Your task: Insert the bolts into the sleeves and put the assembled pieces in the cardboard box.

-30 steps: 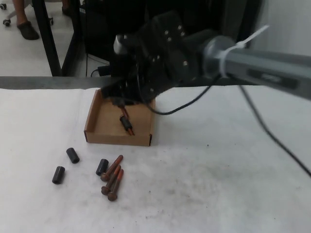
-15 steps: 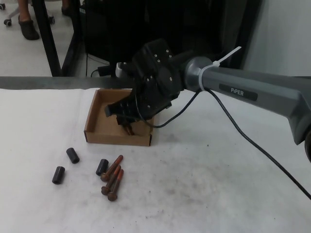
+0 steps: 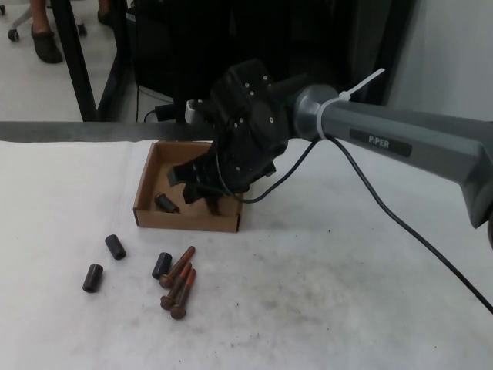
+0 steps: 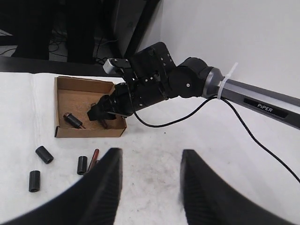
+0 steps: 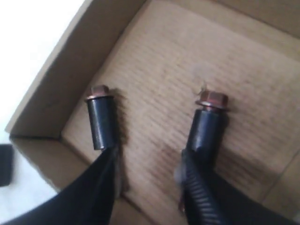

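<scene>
Release looks done: right gripper (image 5: 149, 158) hangs spread, empty, over the cardboard box (image 3: 185, 220) (two assembled pieces (image 5: 101, 123) inside); loose bolts (image 3: 177, 281) at its six o'clock.

**Box toward the far edge of the worktop, loose parts in front of it**

The cardboard box (image 3: 189, 220) sits on the worktop (image 3: 347, 293), left of centre near the far edge. In it, one assembled piece (image 3: 166, 203) lies by the front-left corner. A second assembled piece (image 5: 208, 126) lies apart to its right, beneath the right pincer (image 3: 196, 189), which hangs over the box's right half. In front of the box three bolts (image 3: 179, 282) lie side by side, with a near sleeve (image 3: 162, 265) just beside them on the left. A middle sleeve (image 3: 115, 247) and an outer sleeve (image 3: 92, 277) lie farther left, apart. The left pincer (image 4: 150, 187) is above the near side, well apart from the box.
</scene>
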